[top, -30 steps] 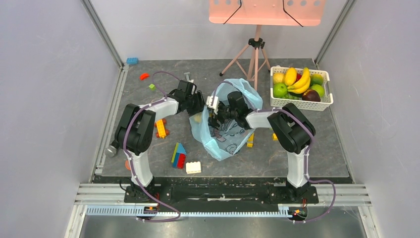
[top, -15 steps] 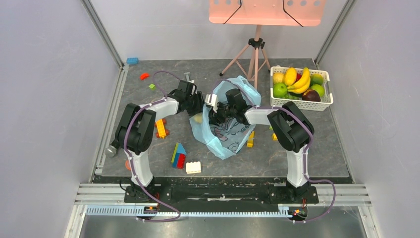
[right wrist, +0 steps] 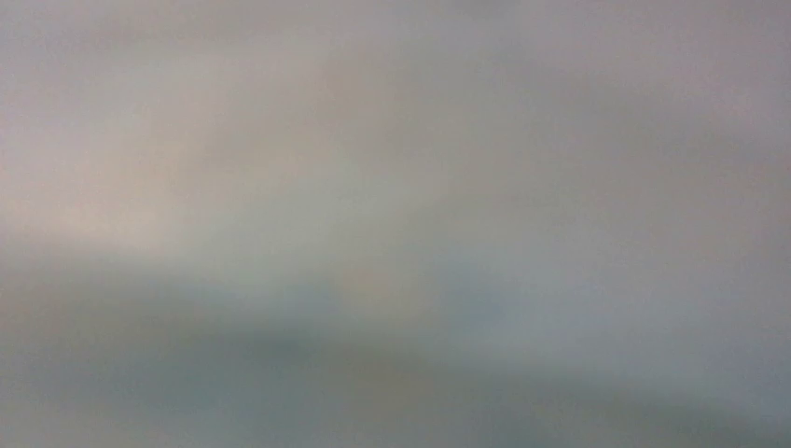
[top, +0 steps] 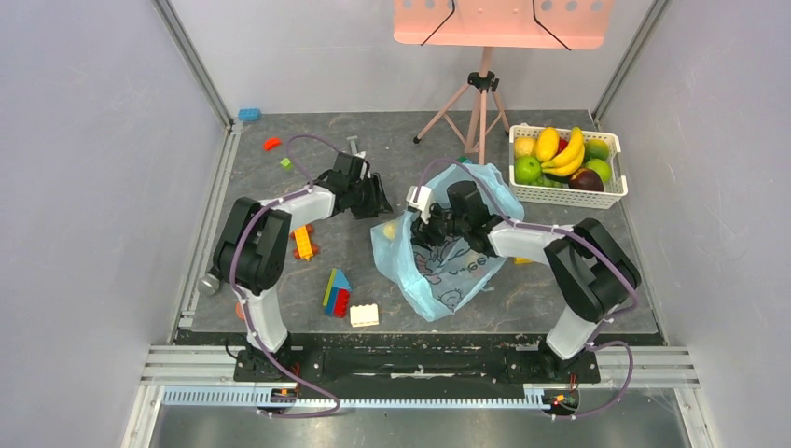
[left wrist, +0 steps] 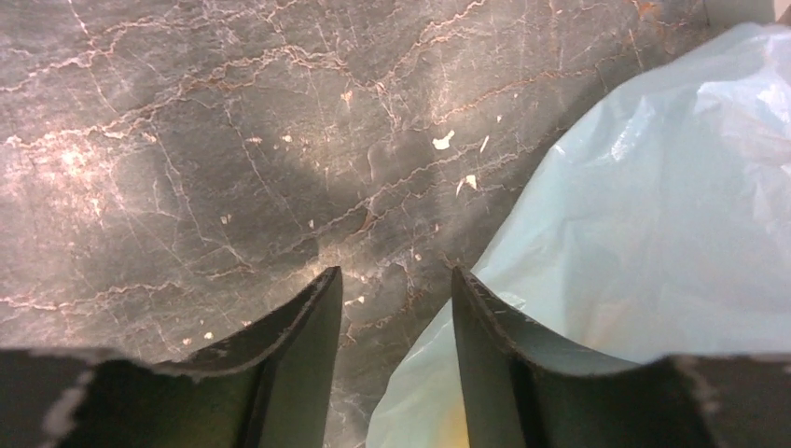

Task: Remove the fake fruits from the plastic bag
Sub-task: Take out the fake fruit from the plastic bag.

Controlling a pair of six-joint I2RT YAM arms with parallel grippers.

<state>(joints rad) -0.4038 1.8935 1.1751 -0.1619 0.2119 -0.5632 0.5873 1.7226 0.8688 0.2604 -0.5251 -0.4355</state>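
The left gripper (left wrist: 396, 275) stands part open over the table (left wrist: 187, 140), with the edge of the plastic bag (top: 446, 273) just to its right. A yellow fruit (top: 389, 231) shows through the bag's left side. The right gripper (top: 429, 227) reaches into the bag, and I cannot tell how its jaws stand.

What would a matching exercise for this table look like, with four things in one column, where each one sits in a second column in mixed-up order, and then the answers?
Things
1. plastic bag
2. white basket
3. blue block
4. white block

Places
A. near edge of the table, left of the bag
B. far left corner
C. middle of the table
D. far right corner

Pairs: 1-C, 2-D, 3-B, 4-A
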